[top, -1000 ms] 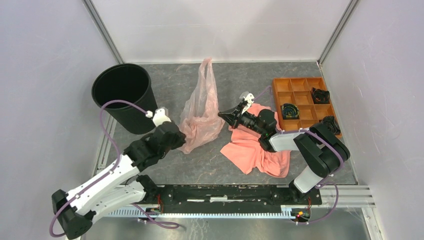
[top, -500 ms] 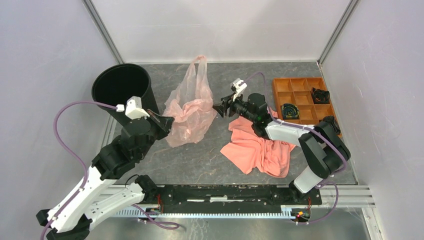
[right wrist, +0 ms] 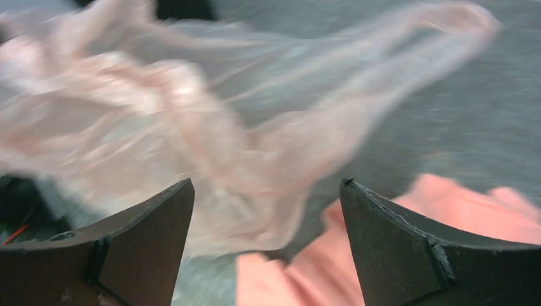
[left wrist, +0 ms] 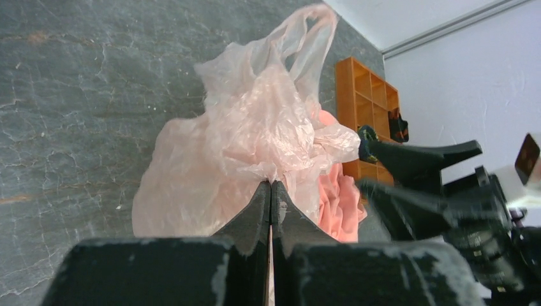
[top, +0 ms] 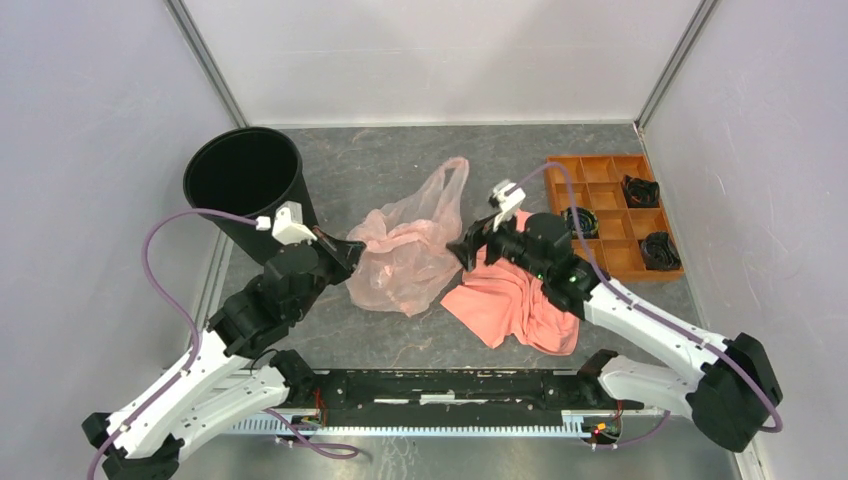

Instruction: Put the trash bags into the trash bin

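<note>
- Left hand [top: 352, 250]: fingers pressed fully together, no gap. The left wrist view shows the closed tips [left wrist: 271, 186] pinching a fold of the trash bag [left wrist: 255, 140] at its near edge.
- Right hand [top: 465, 252]: wide open, holding nothing. In the right wrist view the hand [right wrist: 266, 185] has the bag [right wrist: 191, 127] film spread across the gap ahead of the two fingers. That picture is motion-blurred, so I can't tell whether either finger touches the film.
- Trash bag [top: 410, 255]: held up by the left hand over the middle of the tabletop [top: 360, 170], between the two hands. The left hand is at its left edge and the right hand at its right edge.
- One loop handle points toward the far right.
- The bag's bulk sits at the left hand's fingertips and extends away from them toward the right hand [left wrist: 363, 160], which faces it from the other side.
- Trash bin [top: 240, 225]: upright at the far left, just behind the left hand. The bag is outside it, to its right, and nothing is visible inside the bin.
- Coral cloth [top: 520, 305]: bunched on the tabletop under the right arm. It meets the bag's right side and shows behind the bag from the left wrist [left wrist: 338, 197].
- Orange tray [top: 605, 195]: far right, with dark items in some compartments, apart from the bag.
</note>
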Action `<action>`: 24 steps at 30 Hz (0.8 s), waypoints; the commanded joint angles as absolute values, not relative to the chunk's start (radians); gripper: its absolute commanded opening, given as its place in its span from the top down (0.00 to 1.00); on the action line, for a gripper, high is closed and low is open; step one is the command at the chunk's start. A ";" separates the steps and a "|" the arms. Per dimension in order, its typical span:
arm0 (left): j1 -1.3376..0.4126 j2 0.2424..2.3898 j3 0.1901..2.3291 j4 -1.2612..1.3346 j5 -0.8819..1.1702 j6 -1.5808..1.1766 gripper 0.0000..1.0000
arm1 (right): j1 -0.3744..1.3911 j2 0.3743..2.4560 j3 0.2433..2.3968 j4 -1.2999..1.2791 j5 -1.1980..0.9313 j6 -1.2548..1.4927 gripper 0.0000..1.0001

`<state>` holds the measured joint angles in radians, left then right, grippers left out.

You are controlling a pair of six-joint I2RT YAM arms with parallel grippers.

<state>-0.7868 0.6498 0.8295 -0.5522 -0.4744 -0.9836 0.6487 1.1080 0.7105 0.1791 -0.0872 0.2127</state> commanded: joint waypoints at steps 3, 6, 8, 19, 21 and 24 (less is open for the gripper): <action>-0.785 0.599 0.753 -0.456 -0.439 -1.055 0.98 | 0.807 1.066 0.694 0.075 -0.051 0.211 0.08; -0.785 0.579 0.713 -0.427 -0.418 -1.081 0.98 | 0.896 1.062 0.700 0.099 -0.080 0.217 0.06; -0.785 0.575 0.690 -0.402 -0.408 -1.092 0.98 | 0.989 1.062 0.688 0.173 -0.097 0.235 0.02; -0.786 0.614 0.712 -0.411 -0.399 -1.081 0.98 | 1.380 1.221 0.811 0.294 0.306 0.020 0.02; -0.786 0.612 0.705 -0.399 -0.395 -1.088 0.98 | 1.419 1.271 0.842 0.315 0.323 -0.105 0.02; -0.786 0.616 0.703 -0.385 -0.388 -1.090 0.98 | 1.432 1.359 0.893 0.319 0.347 -0.216 0.05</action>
